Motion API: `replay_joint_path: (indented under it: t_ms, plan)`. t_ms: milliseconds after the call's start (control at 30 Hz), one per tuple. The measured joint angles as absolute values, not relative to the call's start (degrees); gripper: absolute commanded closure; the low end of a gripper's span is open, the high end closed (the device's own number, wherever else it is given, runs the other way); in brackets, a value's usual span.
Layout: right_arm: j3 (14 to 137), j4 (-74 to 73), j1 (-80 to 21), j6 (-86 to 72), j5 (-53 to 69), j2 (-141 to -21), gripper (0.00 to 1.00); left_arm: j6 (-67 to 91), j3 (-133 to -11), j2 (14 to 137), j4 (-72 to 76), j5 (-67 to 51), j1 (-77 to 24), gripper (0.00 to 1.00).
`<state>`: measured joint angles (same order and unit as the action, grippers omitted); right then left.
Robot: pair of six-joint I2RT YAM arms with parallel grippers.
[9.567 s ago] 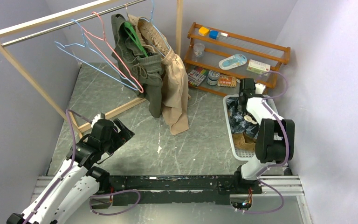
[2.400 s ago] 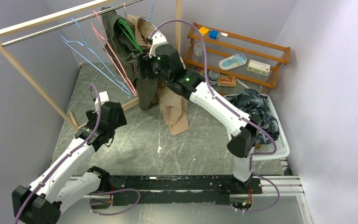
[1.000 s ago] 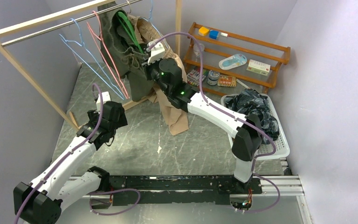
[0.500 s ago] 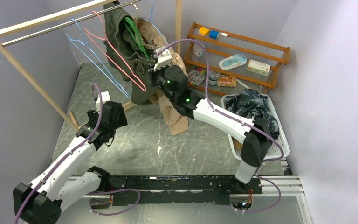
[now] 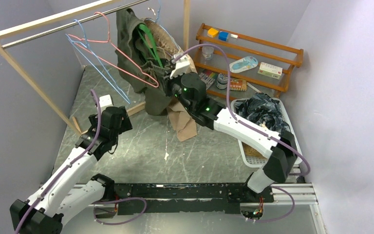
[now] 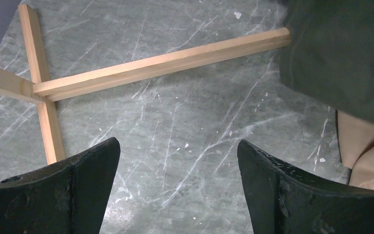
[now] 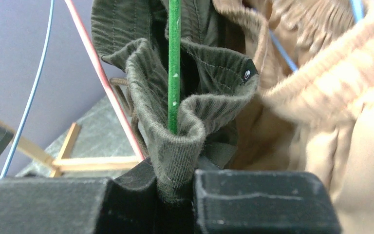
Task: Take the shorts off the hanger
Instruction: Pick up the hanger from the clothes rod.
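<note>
At the rail [image 5: 68, 24]: right gripper [image 5: 169, 88] is clamped on the waistband of the olive green shorts [image 5: 134, 58]. Right wrist cam confirms: jaws closed on a fold of olive fabric, and the green hanger [image 7: 174, 63] wire runs straight down into that fold. The olive pair hangs on the green hanger, its lower part drawn toward the right arm. Light beige shorts [image 5: 182, 124] hang on a blue hanger [image 7: 280, 46], touching the olive pair. Pink hanger [image 5: 121, 61] crosses the olive fabric in the top view. Left gripper [image 5: 114, 119] hovers low over the grey floor near the rack's wooden foot [image 6: 160, 61], jaws wide apart. A black plastic bag lies in the white basket [image 5: 245, 148] on the right.
</note>
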<state>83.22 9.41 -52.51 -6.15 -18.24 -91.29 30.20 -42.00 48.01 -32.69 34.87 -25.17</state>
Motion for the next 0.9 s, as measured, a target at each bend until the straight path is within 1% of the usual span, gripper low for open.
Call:
replay_joint_path:
  t_ms: [267,567,767,900]
  plan:
    - [72.4,0.2,-52.5,-11.4,-12.8,-80.1,1.0,30.2,-42.0,48.6,-32.9,34.8,-25.2,0.06]
    - [60.8,-6.2,-52.6,-18.1,-8.3,-70.7,1.0,30.2,-42.0,46.3,-32.8,33.5,-25.2,0.06]
    - [50.5,-10.9,-52.6,-21.5,-7.2,-63.1,1.0,32.4,-42.0,44.9,-33.5,29.6,-25.2,0.06]
    - [44.0,-12.8,-52.6,-22.4,-3.4,-58.1,1.0,36.1,-41.6,42.8,-34.9,23.6,-25.2,0.06]
